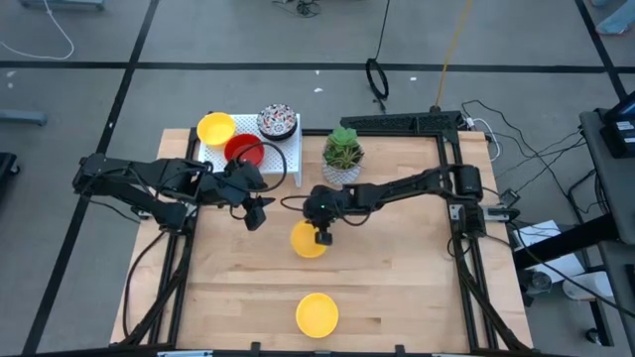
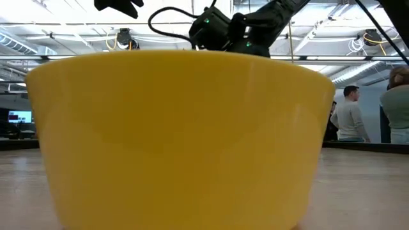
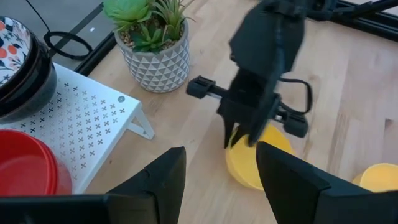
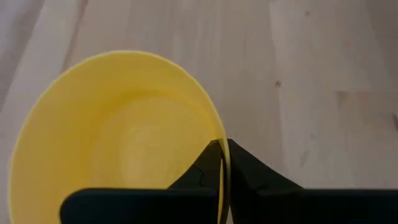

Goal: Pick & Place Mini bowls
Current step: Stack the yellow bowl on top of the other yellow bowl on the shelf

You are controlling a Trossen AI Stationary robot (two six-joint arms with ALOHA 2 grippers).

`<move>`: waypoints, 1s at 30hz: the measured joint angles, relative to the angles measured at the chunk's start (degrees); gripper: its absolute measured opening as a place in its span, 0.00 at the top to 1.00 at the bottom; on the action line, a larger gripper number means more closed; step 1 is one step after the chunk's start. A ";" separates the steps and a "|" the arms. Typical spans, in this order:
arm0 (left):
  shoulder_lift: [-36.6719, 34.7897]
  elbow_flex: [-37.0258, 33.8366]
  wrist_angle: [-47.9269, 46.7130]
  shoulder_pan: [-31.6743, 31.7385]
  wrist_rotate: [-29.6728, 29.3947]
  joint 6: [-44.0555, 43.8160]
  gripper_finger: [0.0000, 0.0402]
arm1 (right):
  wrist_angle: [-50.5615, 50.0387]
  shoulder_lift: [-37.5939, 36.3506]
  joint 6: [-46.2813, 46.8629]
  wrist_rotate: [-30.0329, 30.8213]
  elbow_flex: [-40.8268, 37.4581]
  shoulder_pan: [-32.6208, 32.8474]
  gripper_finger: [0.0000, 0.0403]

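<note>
Where the wooden table (image 1: 397, 297) lay bare mid-board, the right gripper (image 1: 321, 236) pinched the rim of a yellow mini bowl (image 1: 306, 241) directly beneath it; the left gripper (image 1: 256, 212), fingers parted and empty, hovered just beside, toward the white rack (image 1: 283, 169).

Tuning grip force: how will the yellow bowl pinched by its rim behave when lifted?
The yellow bowl looks glossy, so the right gripper, shut on one side of its thin rim, may let it slip or swing. It keeps its shape, so probably stiff and light.
</note>
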 joint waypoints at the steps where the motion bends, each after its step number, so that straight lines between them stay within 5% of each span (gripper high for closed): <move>1: 0.00 0.00 -0.05 0.00 0.00 -0.13 0.50 | -0.22 0.07 0.12 0.01 0.03 -0.19 0.99; 7: 0.00 0.00 -0.06 0.00 0.01 -0.30 0.50 | -0.33 -0.02 0.43 -0.02 0.01 -0.86 0.92; 19: 0.24 -0.25 -0.90 -0.17 0.10 -2.05 0.50 | -5.28 -6.85 -0.89 -0.04 0.01 -0.83 0.59; 30: 5.83 -8.26 3.81 -0.17 1.83 -7.64 0.50 | -21.60 -28.48 0.26 -0.04 -6.62 2.69 0.62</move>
